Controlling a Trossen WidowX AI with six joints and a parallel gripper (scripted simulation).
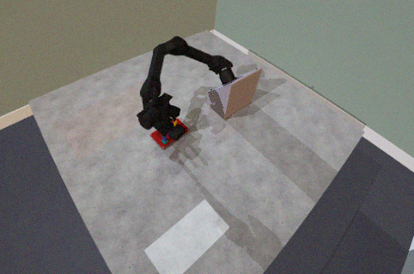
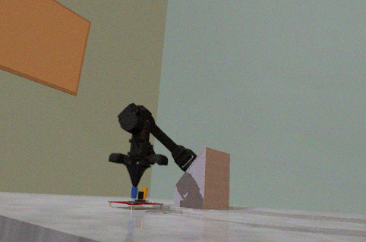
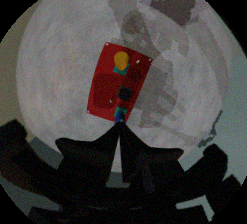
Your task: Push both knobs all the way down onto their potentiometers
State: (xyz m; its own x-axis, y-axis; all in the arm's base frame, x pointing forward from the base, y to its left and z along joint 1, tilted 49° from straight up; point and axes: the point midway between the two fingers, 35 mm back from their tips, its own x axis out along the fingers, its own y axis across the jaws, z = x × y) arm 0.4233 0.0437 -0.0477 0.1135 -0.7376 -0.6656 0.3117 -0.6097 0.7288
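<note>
The red circuit board [image 1: 157,139] [image 2: 153,204] [image 3: 99,90] stands on short legs on the table. A blue knob [image 2: 134,193] [image 3: 119,117] stands upright over a teal potentiometer [image 3: 121,110] near one end of the board. A yellow knob [image 1: 174,123] [image 2: 145,192] [image 3: 121,60] stands over the other teal potentiometer [image 3: 120,70]. My gripper [image 2: 134,187] [image 3: 120,124] is shut and empty, pointing down. Its closed tips are right at the top of the blue knob; whether they press on it I cannot tell. The blue knob's lower end is too small to judge its gap.
A black part [image 2: 140,195] [image 3: 125,93] stands on the board between the two knobs. A wedge-shaped block [image 1: 242,94] [image 2: 217,180] stands by the arm's base. A white sheet-like rectangle [image 1: 187,238] lies on the table farther off. An orange panel [image 2: 42,33] is on the wall.
</note>
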